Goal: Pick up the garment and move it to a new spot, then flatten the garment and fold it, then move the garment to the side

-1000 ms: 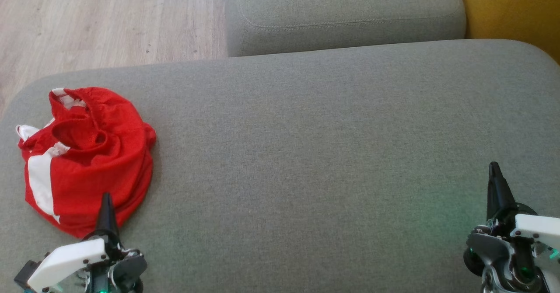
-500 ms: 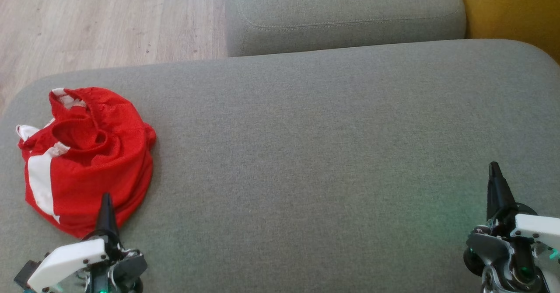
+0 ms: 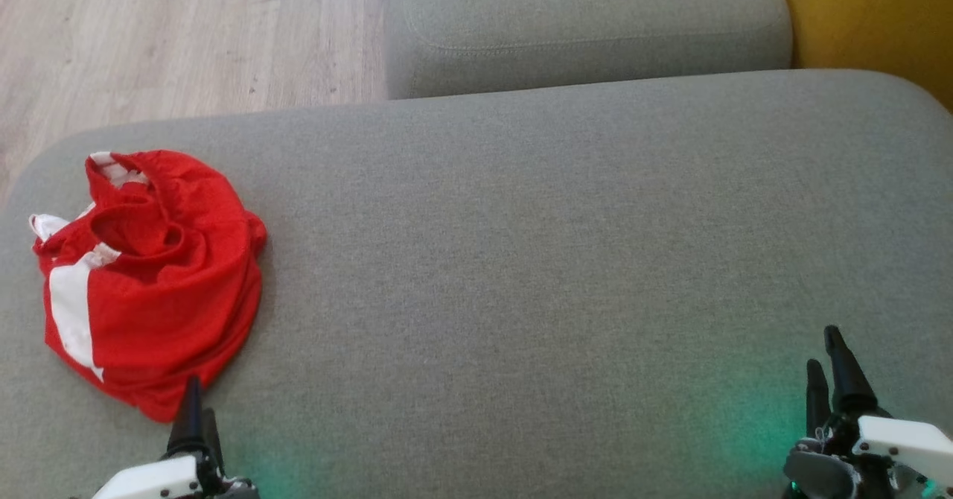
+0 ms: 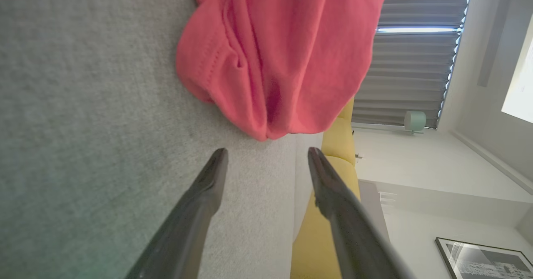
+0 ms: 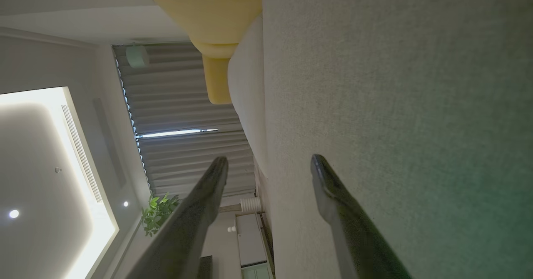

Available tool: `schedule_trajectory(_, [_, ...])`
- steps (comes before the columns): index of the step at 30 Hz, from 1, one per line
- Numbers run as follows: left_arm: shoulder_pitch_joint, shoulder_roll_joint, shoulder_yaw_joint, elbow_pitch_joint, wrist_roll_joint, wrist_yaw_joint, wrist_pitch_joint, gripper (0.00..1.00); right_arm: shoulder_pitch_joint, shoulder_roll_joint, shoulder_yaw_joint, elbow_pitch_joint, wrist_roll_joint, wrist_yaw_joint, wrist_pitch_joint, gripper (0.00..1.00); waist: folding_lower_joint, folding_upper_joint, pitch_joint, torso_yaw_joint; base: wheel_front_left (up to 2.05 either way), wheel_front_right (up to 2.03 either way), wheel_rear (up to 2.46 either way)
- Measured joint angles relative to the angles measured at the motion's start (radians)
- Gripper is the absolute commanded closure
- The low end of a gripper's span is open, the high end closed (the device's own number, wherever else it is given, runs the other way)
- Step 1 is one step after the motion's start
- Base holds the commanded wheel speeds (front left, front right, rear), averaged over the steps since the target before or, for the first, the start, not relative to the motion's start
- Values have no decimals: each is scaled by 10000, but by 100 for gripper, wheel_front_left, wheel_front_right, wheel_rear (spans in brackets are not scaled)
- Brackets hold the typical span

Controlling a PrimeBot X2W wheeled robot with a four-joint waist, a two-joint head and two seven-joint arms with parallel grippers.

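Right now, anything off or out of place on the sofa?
The red garment lies crumpled in a heap near the left end of the grey cushion, not flattened. The left gripper and right gripper are open, holding nothing. Nothing else stands out.

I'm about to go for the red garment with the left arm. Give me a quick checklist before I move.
1. Left end effector open: ok.
2. Right end effector open, nothing between its fingers: ok.
3. Garment lying crumpled on the grey cushion, not held: ok.
4. Garment's near edge just ahead of the left fingertips, in line: ok.
5. Left fingers touching fabric: not ok, there is a gap.
6. Which fabric layers a pinch would catch: cannot tell.
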Motion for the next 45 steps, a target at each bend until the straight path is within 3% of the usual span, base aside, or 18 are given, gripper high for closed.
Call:
schedule_trajectory(7, [-14,-4,-107,-81,261,0,-213,0,-38,0,272,-61,-94,0,-192,0,1,0,-115,13,0,0,0])
schedule_trajectory(16, [4,-4,-274,-362,1601,13,-483,0,-35,0,337,-261,-1371,0,-474,0,1,0,-229,27,0,0,0])
schedule_trajectory(27, [128,-2,-625,-802,3350,466,-786,0,63,0,571,-610,-3361,0,-798,0,0,0,-330,33,0,0,0])
schedule_trajectory(45, [357,2,-1160,-1321,5766,995,-1317,0,180,-2,926,-1007,-5668,2,-1313,0,0,0,-560,97,0,0,0])
